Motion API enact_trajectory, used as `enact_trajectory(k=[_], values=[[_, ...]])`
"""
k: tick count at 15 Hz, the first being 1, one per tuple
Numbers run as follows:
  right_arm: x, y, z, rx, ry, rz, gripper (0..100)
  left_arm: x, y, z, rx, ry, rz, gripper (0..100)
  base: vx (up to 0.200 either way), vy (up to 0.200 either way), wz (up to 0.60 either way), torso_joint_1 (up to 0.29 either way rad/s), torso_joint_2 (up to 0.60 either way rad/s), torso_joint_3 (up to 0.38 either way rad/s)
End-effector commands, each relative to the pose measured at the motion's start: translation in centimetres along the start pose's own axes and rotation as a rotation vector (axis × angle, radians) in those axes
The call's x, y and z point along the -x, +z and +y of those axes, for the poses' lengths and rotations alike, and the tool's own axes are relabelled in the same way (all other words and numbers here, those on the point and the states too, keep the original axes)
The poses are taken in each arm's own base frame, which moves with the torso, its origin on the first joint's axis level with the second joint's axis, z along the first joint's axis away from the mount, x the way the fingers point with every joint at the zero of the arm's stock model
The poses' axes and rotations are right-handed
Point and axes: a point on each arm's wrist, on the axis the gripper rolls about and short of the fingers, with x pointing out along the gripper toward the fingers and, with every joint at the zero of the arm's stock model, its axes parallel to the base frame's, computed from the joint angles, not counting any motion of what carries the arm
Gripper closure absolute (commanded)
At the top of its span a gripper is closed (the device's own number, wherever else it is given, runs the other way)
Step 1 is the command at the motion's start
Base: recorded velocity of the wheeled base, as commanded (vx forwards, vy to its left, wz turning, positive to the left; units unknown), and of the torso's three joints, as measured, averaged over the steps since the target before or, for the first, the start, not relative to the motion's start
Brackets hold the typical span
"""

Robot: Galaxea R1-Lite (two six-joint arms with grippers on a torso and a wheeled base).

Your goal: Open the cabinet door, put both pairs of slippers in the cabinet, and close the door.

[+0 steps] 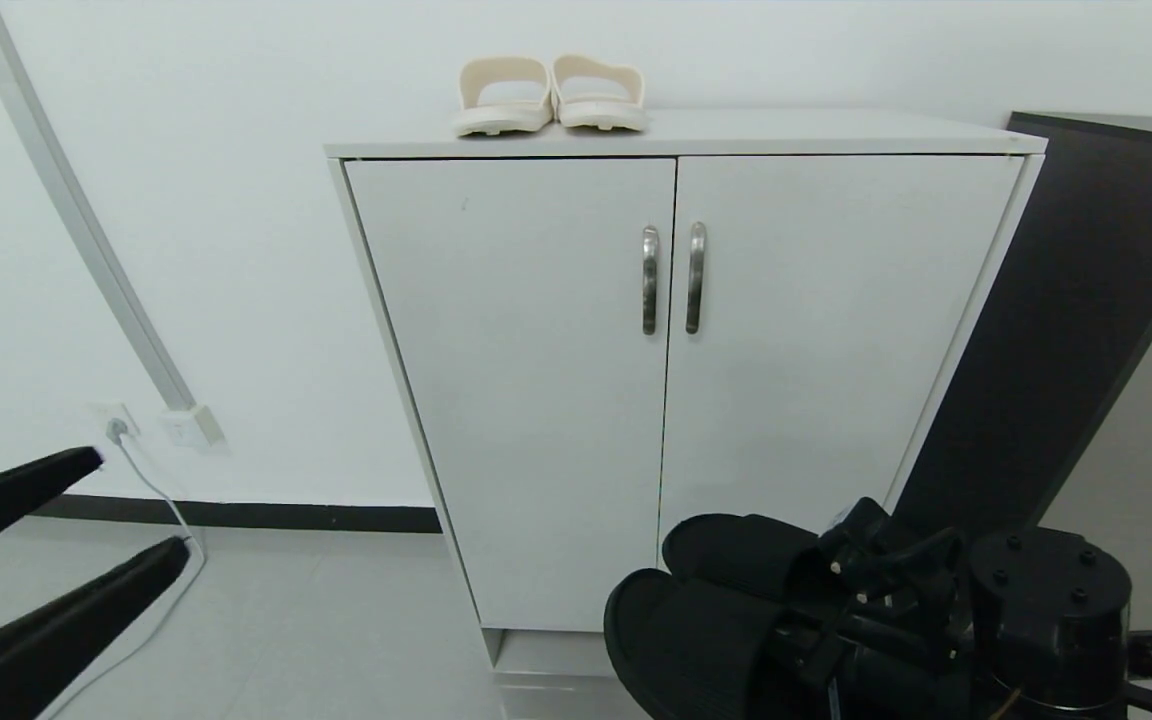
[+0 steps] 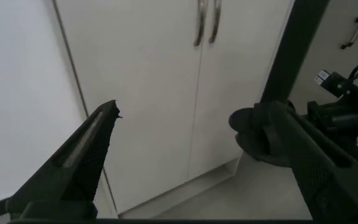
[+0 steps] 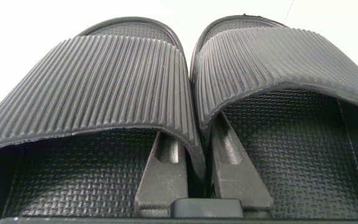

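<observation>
The right hand [image 3: 197, 186] pinches the black slippers [image 3: 123, 81] together, one finger [image 3: 160, 174] inside each shoe clamping their adjoining side walls. It holds the pair low in front of the cabinet [image 1: 536, 400], near the foot of the right door [image 1: 816, 350]. The left hand [image 1: 136, 500] hangs to the left of the cabinet above the floor [image 1: 316, 620], its fingers spread wide and holding nothing. Both cabinet doors stand shut, their two metal handles [image 1: 649, 280] side by side at the centre seam. The cream slippers [image 1: 551, 95] sit as a pair on the cabinet top, close to the wall.
</observation>
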Motion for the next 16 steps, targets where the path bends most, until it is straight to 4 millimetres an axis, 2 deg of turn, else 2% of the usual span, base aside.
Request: enact_trajectory(k=[1,5,6,8,10,11,14,15,16], values=[[0.0,0.1,0.0,0.004,0.001,-0.009,100,-6.0,-0.1,0.3,0.028,-0.093,0.081,0,0.0,0.0,0.0,0.0,0.0,0.0],[0.1,0.2,-0.1,0.0,-0.014,-0.023,100,-12.3,0.8,-3.2,0.017,-0.182,0.085,0,0.0,0.0,0.0,0.0,0.0,0.0],[0.1,0.2,-0.1,-0.001,-0.014,-0.023,100,-12.8,0.9,-3.6,0.017,-0.196,0.087,0,0.0,0.0,0.0,0.0,0.0,0.0],[0.1,0.2,-0.1,0.001,-0.017,-0.021,100,-16.0,1.6,-5.7,0.013,-0.258,0.081,0,0.0,0.0,0.0,0.0,0.0,0.0],[0.1,0.1,-0.1,0.0,-0.016,-0.018,100,-17.8,2.2,-6.4,0.01,-0.282,0.066,0,0.0,0.0,0.0,0.0,0.0,0.0],[0.2,0.1,-0.1,0.002,-0.017,-0.021,100,-19.6,2.3,-6.7,0.012,-0.32,0.064,0,0.0,0.0,0.0,0.0,0.0,0.0],[0.2,0.2,-0.2,0.002,-0.018,-0.031,100,-23.3,2.6,-7.4,0.052,-0.431,0.062,0,0.0,0.0,0.0,0.0,0.0,0.0],[0.2,0.2,-0.2,0.002,-0.018,-0.032,100,-24.0,2.8,-7.6,0.063,-0.444,0.057,0,0.0,0.0,0.0,0.0,0.0,0.0],[0.2,0.2,-0.2,0.001,-0.019,-0.034,100,-25.8,3.5,-7.9,0.107,-0.482,0.056,0,0.0,0.0,0.0,0.0,0.0,0.0]])
